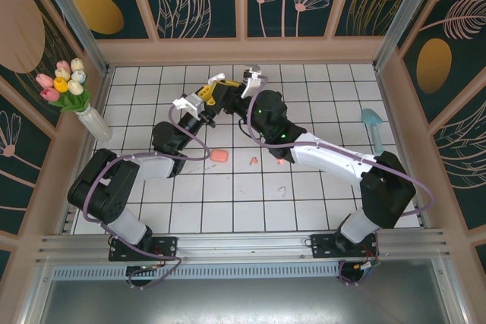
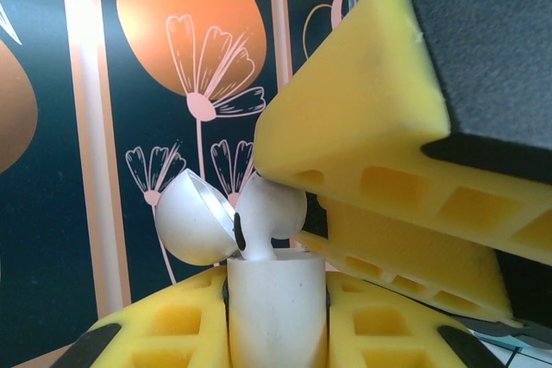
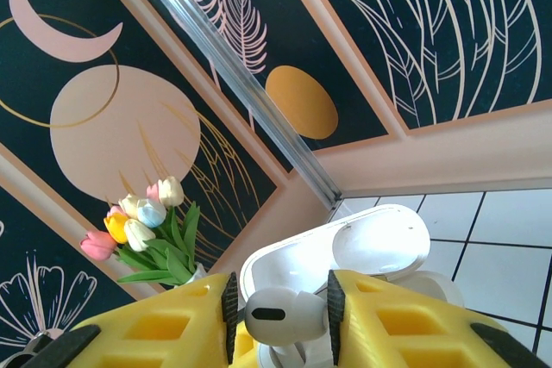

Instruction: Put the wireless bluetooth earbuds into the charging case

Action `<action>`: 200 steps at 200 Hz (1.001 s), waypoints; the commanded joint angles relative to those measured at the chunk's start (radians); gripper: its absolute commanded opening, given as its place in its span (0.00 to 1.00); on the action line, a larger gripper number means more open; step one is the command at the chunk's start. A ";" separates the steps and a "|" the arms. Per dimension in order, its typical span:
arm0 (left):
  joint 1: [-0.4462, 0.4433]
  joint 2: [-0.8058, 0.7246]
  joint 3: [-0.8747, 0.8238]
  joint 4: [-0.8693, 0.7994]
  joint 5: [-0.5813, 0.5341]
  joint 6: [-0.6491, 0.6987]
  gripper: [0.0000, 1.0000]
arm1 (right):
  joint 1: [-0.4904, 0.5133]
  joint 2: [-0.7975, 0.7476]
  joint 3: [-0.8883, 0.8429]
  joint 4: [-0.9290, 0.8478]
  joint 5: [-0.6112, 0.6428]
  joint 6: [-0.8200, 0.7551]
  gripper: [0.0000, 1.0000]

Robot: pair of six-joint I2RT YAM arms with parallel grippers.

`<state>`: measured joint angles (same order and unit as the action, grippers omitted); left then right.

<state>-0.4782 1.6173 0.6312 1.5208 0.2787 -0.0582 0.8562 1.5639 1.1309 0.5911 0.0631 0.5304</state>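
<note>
Facing left wrist: earbud [image 2: 272,213] in charging case [image 2: 276,316]; right wrist: tulips [image 3: 142,226] behind.

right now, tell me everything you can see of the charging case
The charging case is smooth, glossy white plastic with rounded edges, standing upright. Its hinged lid is swung open, with a silvery rim around its inner edge. The left gripper clamps the body between its yellow fingers. A white earbud sits at the open mouth, its stem going into the case, between the fingers of the right gripper.
</note>
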 commanded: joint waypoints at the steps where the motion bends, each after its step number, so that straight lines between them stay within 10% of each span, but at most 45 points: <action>1: -0.010 -0.010 0.009 0.112 0.007 -0.026 0.00 | 0.009 -0.003 -0.028 -0.097 0.002 0.021 0.37; 200: -0.010 -0.022 -0.042 0.137 0.042 -0.042 0.00 | -0.037 -0.167 -0.059 -0.118 -0.009 0.077 0.75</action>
<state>-0.4793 1.6176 0.6067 1.5826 0.2909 -0.0830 0.8341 1.4734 1.0775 0.4816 0.0757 0.5903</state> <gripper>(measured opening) 0.247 0.735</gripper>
